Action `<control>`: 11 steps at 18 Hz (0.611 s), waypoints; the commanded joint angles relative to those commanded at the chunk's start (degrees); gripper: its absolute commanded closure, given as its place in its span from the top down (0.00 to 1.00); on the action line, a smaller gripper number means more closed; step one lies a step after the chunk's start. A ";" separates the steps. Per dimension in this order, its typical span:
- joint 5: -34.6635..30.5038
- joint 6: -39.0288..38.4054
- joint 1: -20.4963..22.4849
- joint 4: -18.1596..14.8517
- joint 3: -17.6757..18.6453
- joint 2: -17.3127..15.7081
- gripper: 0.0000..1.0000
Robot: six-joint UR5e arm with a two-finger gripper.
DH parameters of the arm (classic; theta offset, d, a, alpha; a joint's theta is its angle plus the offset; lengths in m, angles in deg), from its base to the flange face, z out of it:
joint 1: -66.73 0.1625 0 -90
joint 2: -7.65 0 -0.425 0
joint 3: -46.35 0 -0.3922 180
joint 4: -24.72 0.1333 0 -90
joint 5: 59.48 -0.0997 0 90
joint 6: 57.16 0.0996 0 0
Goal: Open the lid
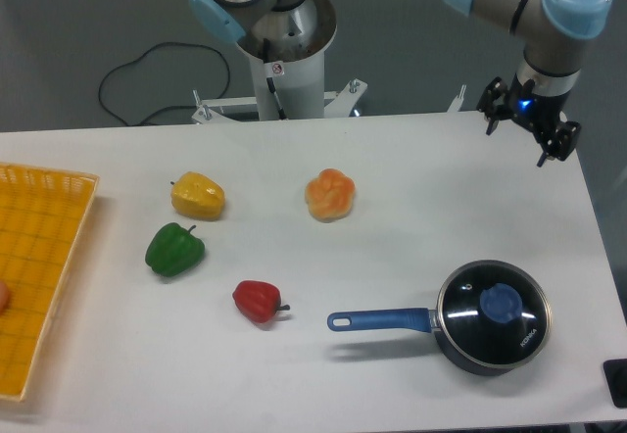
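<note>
A dark saucepan (pixel 487 340) is sitting close to the counter's (pixel 411 227) near right corner, its blue handle (pixel 380 319) pointing left along the near edge. The lid (pixel 493 312), a round glass disc with a thin metal rim, is lying flat on the saucepan and covering it, a blue knob (pixel 501 303) standing at its centre and small white print showing near its right rim.

Left of the handle's tip, a red pepper (pixel 257 300) is lying near the middle of the counter's near half. Farther back and to the left, a green pepper (pixel 174 249) is resting just in front of a yellow pepper (pixel 198 195), the two close but apart. An orange pepper (pixel 331 194) is sitting near the counter's centre, well apart from the saucepan. A yellow mesh basket (pixel 39 286) is occupying the left edge, something pale orange peeking in at its far left side, too cut off to identify.

Over the far right corner, the gripper (pixel 523 131) is hanging in the air with its two black fingers spread apart and nothing between them, well away from the lid. Behind the far edge, the arm's grey base column (pixel 289 56) is rising, a black cable (pixel 147 75) trailing on the floor to its left.
</note>
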 joint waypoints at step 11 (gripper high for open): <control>-0.08 -18.88 -0.70 0.44 -1.58 0.78 1.00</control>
